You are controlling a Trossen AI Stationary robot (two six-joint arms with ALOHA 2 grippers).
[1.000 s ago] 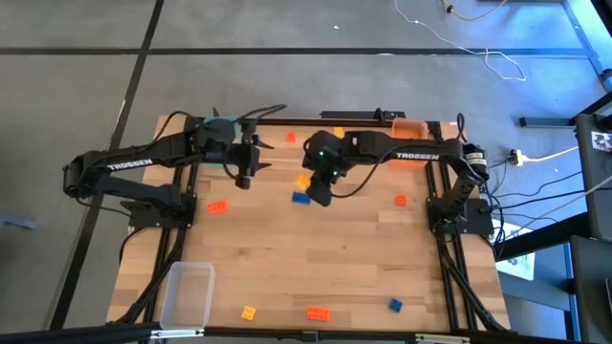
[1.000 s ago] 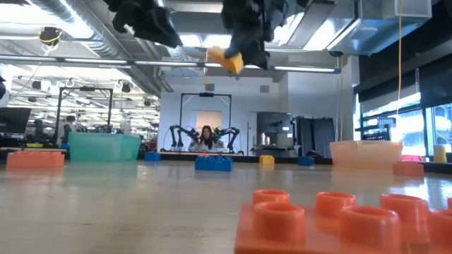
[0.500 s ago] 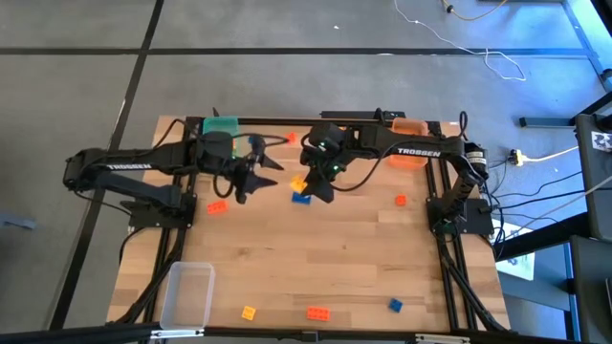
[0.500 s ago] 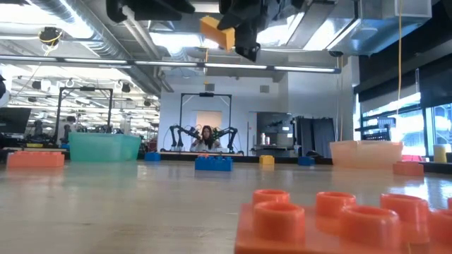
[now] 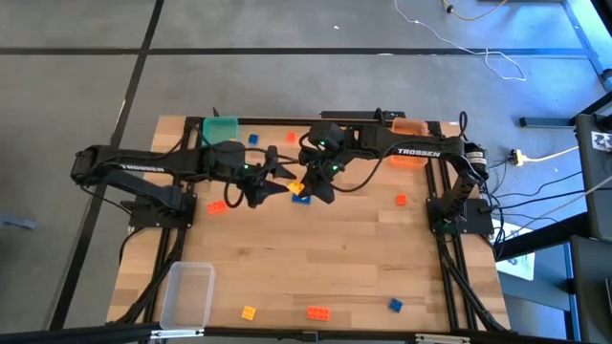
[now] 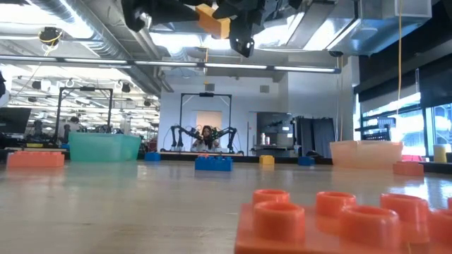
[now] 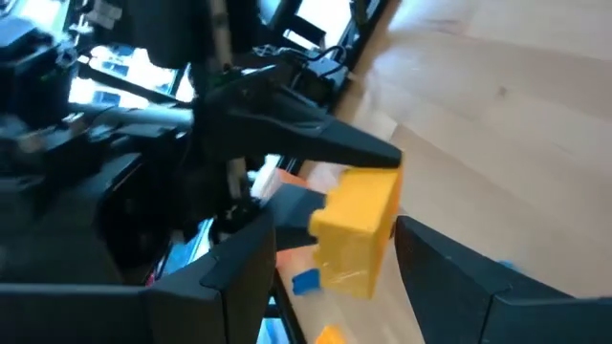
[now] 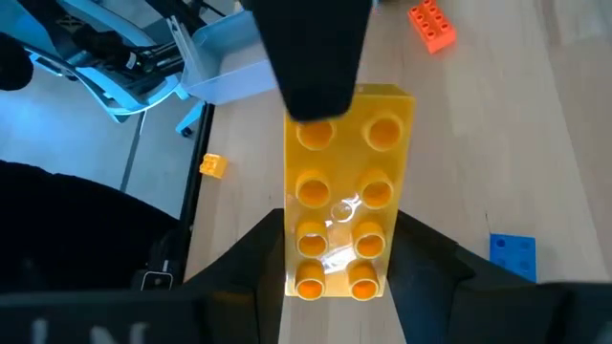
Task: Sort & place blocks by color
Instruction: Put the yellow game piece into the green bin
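Observation:
A yellow eight-stud brick [image 8: 342,201] hangs high over the table's middle [image 5: 296,187], shut in my right gripper [image 8: 339,272]. My left gripper [image 7: 335,277] is open and points level at it from the table's left. Its fingers stand on either side of the brick's free end [image 7: 359,229]. Other small bricks lie flat on the wood: a blue one [image 5: 302,198] right under the grippers, orange-red ones [image 5: 217,205] [image 5: 400,200] [image 5: 317,312], a yellow one [image 5: 249,312] and a blue one [image 5: 395,305]. My right gripper pinches the yellow brick between its two fingers, on the long side walls at one end [image 8: 298,277]. The brick is lifted clear, studs facing the wrist camera, its other end sticking out toward the left arm. My left gripper has one finger [image 8: 316,57] lying over the studded face at the free end; I cannot tell whether it touches.
A green bin [image 5: 221,129] and an orange bin [image 5: 409,127] stand at the far edge, and a clear bin [image 5: 187,291] at the near left corner. Two more bricks [image 5: 252,139] [image 5: 291,138] lie between the far bins. Bare wood spreads across the table's near middle.
My left gripper has swung from pointing down to level and travelled toward the table's right, up to the held brick. My right gripper has raised the yellow brick and shifted it slightly left, toward the left gripper. The bricks on the table have stayed put.

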